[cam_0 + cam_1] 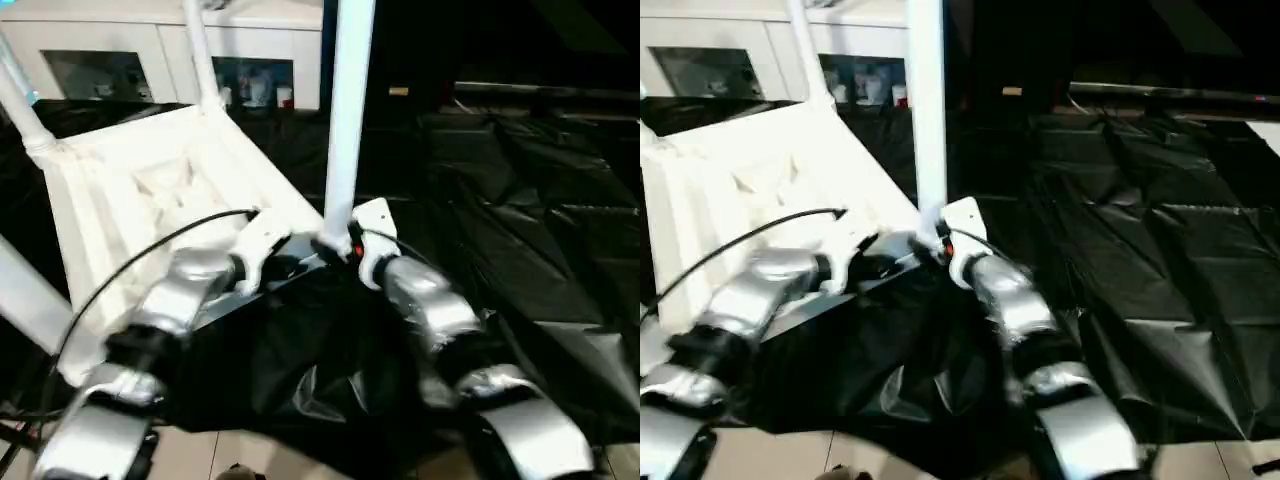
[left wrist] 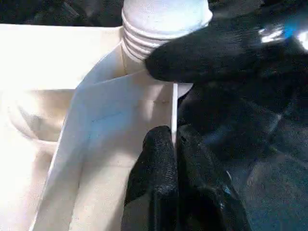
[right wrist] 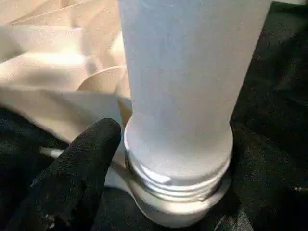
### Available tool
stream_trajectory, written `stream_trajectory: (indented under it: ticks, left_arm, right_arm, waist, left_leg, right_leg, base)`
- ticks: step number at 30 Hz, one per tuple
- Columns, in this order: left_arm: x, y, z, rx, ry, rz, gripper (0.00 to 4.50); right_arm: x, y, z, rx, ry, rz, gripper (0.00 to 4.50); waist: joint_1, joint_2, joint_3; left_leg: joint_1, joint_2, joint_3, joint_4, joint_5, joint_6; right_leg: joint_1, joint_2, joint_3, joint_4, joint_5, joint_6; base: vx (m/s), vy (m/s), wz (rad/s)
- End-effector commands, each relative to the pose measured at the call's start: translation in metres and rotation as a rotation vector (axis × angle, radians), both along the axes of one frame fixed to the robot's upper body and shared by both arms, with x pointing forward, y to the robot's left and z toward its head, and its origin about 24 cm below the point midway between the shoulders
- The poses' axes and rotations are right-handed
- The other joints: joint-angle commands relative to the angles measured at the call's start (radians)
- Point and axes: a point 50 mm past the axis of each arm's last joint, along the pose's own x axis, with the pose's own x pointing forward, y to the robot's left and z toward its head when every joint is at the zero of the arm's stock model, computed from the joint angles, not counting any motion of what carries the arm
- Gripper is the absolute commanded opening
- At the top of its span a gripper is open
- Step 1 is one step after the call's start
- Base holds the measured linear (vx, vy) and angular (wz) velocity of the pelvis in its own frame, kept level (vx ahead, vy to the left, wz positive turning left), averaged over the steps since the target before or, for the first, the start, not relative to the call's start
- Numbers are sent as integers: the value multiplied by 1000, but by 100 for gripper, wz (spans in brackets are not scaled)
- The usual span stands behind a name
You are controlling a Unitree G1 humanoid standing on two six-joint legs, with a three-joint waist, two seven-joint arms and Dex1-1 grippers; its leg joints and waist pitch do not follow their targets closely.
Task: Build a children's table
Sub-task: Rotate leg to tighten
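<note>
The white table top (image 1: 150,190) lies upside down on the black sheet, ribbed underside up and tilted. Three legs (image 1: 200,50) (image 1: 20,100) (image 1: 25,300) stand in other corners. A fourth white leg (image 1: 345,130) stands upright at the near right corner socket, and its threaded end (image 3: 178,183) sits at the socket mouth. My right gripper (image 1: 335,245) is shut on this leg's base, with one black finger (image 3: 82,168) pressed beside the threads. My left gripper (image 2: 174,159) is shut on the top's thin rim (image 2: 174,110), just beside that corner.
A white cabinet with glass doors (image 1: 100,60) stands behind the table top. The crumpled black sheet (image 1: 520,200) stretches to the right. A black cable (image 1: 140,255) arcs over my left forearm. Pale floor (image 1: 250,455) shows at the near edge.
</note>
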Motion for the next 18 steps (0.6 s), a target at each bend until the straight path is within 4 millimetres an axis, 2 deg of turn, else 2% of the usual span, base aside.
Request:
stream_trajectory:
  ticks: [1, 4, 5, 9, 12, 16, 17, 18]
  left_arm:
    - [-3, -11, 12, -59, -59, -102, 0]
    - [-8, -7, 11, -54, -45, -152, 0]
    - [-14, -2, 11, -45, -44, -222, 0]
    - [-24, 8, 9, -33, 16, -318, 0]
    - [-30, 11, 8, -32, 46, -368, 0]
    - [-37, 13, 9, -54, 75, -430, 0]
    - [-38, 12, 9, -55, 80, -441, 0]
    - [-39, 13, 10, -56, 83, -449, 0]
  right_arm:
    - [-13, 18, -2, -14, 7, 213, 371]
    - [-15, 9, 0, -36, -2, 289, 371]
    - [-18, -2, 2, -49, 2, 360, 371]
    - [-22, -21, 6, -85, 3, 472, 371]
    - [-23, -27, 9, -85, 14, 509, 371]
    - [-26, -32, 11, -87, 25, 555, 371]
    - [-27, -32, 11, -90, 27, 566, 371]
    - [-28, -33, 11, -94, 31, 577, 355]
  waist:
    - [7, 2, -71]
    - [6, 4, -69]
    - [6, 4, -70]
    - [17, 7, -71]
    - [28, 4, -69]
    - [35, 7, -67]
    - [36, 4, -68]
    - [38, 5, -68]
  left_leg:
    - [13, 19, -12, -63, -224, 11]
    - [14, 20, -12, -64, -230, 14]
    - [15, 21, -11, -63, -231, 14]
    - [17, 24, -8, -61, -227, 24]
    - [20, 25, -6, -61, -244, 20]
    - [22, 27, -8, -65, -266, 3]
    - [22, 27, -9, -66, -268, 0]
    - [22, 27, -9, -65, -264, 0]
  right_leg:
    - [52, -53, 33, -60, -111, -230]
    - [50, -53, 32, -61, -121, -235]
    - [50, -52, 32, -60, -119, -238]
    - [48, -49, 30, -55, -94, -252]
    - [44, -52, 33, -59, -134, -251]
    - [40, -51, 33, -60, -166, -241]
    - [41, -51, 33, -60, -166, -240]
    - [41, -51, 33, -59, -161, -241]
  base:
    - [0, 0, 0]
    - [0, 0, 0]
    - [0, 0, 0]
    - [0, 0, 0]
    - [0, 0, 0]
    - [0, 0, 0]
    - [0, 0, 0]
    - [0, 0, 0]
